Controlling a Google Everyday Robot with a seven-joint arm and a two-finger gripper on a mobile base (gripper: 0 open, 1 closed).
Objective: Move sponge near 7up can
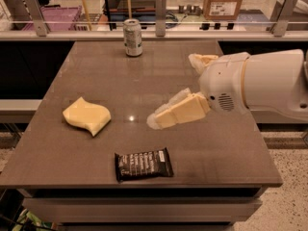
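Observation:
The pale yellow sponge (86,115) lies flat on the left part of the brown table (106,76). The 7up can (132,37) stands upright at the table's far edge, well apart from the sponge. My gripper (175,89) reaches in from the right, over the middle of the table. It is open and empty. One pale finger (175,113) points left toward the sponge, and the other (201,60) shows higher up by the white arm (260,83). The gripper is about a hand's width to the right of the sponge and does not touch it.
A black snack-bar wrapper (143,164) lies near the table's front edge, below the gripper. A glass rail with metal posts (160,8) runs behind the table. Boxes (222,4) and a purple crate (57,16) stand beyond it.

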